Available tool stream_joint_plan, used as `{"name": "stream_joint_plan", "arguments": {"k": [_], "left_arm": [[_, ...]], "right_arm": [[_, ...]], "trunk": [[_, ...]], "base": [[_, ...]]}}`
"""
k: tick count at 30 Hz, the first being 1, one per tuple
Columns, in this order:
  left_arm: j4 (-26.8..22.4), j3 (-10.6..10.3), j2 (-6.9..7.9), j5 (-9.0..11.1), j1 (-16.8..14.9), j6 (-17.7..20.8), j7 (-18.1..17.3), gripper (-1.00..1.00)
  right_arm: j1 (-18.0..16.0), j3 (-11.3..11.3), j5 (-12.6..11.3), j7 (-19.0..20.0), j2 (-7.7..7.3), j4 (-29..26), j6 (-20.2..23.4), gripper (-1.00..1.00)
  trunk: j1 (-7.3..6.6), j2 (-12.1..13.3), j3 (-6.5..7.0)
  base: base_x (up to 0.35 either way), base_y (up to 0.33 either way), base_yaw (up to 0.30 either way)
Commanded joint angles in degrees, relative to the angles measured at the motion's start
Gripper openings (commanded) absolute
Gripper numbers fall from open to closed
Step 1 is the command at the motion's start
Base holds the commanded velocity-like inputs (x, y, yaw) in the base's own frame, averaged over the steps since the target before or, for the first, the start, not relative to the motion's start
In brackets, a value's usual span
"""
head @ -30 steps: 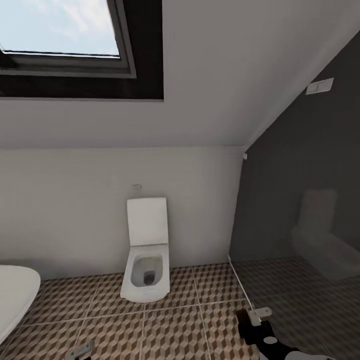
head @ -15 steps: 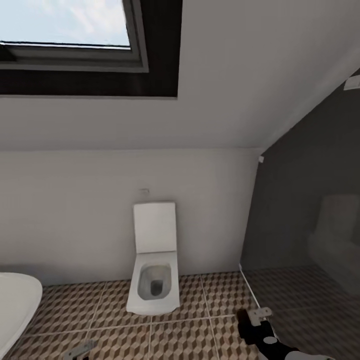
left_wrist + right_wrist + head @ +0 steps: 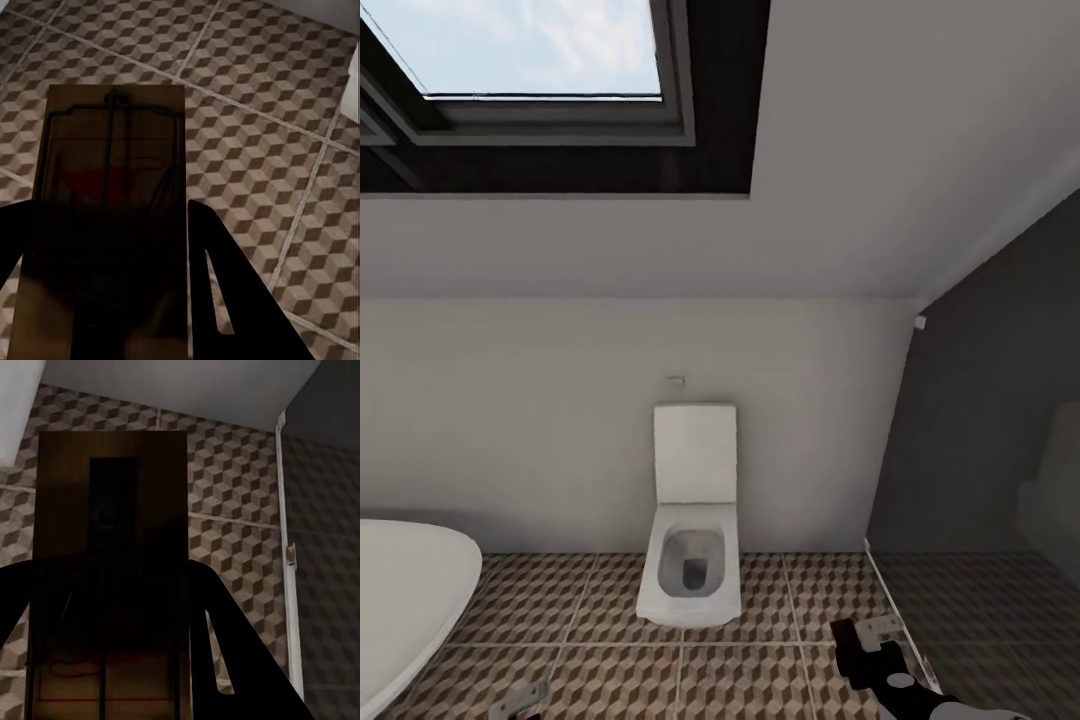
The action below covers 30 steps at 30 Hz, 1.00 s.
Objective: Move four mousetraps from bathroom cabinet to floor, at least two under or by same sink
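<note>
Starting at the far left of the head view, the curved white rim of a sink [image 3: 405, 590] juts into the picture above the bathroom floor [image 3: 540, 600], whose cube-pattern tiles run across the whole lower part. Low at the left edge, the left gripper [image 3: 520, 697] shows as a grey tip over the tiles; in the left wrist view its dark fingers [image 3: 217, 300] stand on either side of a mousetrap [image 3: 112, 195], a brown board with a wire frame and a red patch, clamped between them and held above the tiled floor. Above, a skylight [image 3: 530, 50] in a dark frame opens onto pale sky. Against the white back wall stands a white toilet [image 3: 692, 560] with its lid [image 3: 695, 452] raised. Further right, the right gripper [image 3: 878, 638] rises from the bottom edge beside a dark grey wall [image 3: 1000, 420]; the right wrist view shows its fingers [image 3: 225, 652] closed on a second mousetrap [image 3: 112, 547], also off the floor.
</note>
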Motion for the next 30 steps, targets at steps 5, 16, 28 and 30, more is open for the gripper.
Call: {"name": "stream_joint_plan", "arguments": {"k": [5, 16, 28, 30], "left_arm": [[0.2, -0.5, -0.10, 0.0, -0.1, -0.2, 0.3, -1.00], [0.2, -0.4, 0.20, 0.0, -0.1, -0.1, 0.3, -1.00], [0.2, -0.4, 0.15, 0.0, -0.1, -0.1, 0.4, -1.00], [0.2, -0.4, 0.14, 0.0, -0.1, -0.1, 0.4, -1.00]], "right_arm": [[0.0, 0.5, -0.6, 0.0, 0.04, 0.2, -0.3, -1.00], [0.0, 0.5, -0.6, 0.0, 0.04, 0.2, -0.3, -1.00], [0.0, 0.5, -0.6, 0.0, 0.04, 0.2, -0.3, -1.00], [0.0, 0.5, -0.6, 0.0, 0.04, 0.2, -0.3, -1.00]], "trunk": [[0.02, 0.0, -0.02], [0.02, 0.0, -0.02], [0.02, 0.0, -0.02], [0.02, 0.0, -0.02]], "base": [[0.009, 0.004, 0.004], [0.260, 0.094, 0.000], [0.327, 0.021, 0.000], [0.330, 0.001, 0.000]]}}
